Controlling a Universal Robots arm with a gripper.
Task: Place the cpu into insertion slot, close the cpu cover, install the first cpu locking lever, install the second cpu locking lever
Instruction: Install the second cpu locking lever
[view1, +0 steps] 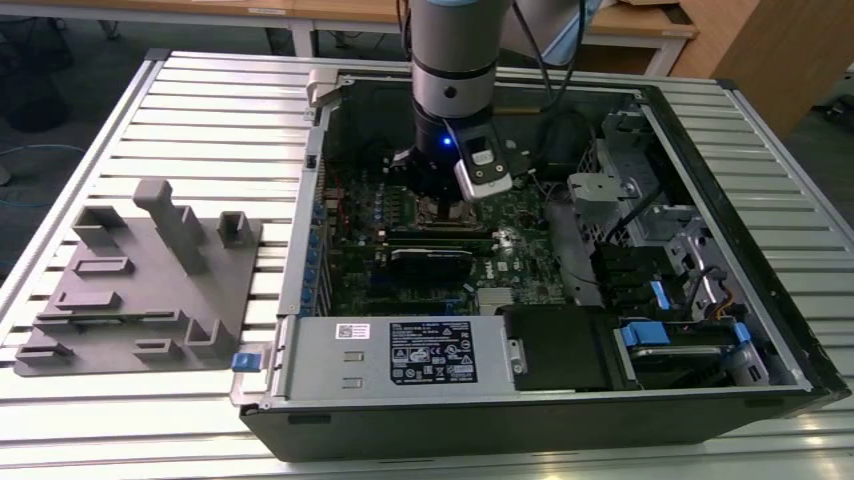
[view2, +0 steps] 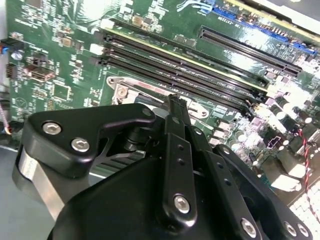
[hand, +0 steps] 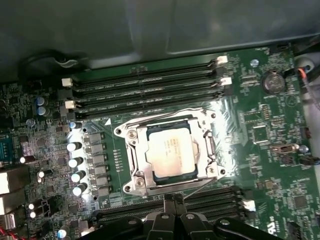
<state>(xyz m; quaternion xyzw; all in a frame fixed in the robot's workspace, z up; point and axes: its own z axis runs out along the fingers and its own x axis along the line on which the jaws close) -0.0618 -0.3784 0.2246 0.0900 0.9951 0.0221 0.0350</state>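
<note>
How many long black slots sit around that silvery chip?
6 or more: four slots side by side beyond the cpu, two on the gripper's side, perhaps more hidden under it.

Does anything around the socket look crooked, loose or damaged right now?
Nothing stands out. In the first wrist view the cpu lies flat and square in the insertion slot, with the cpu cover down around it and framing it evenly. The hand sits just beside the socket, over the memory slots.
</note>
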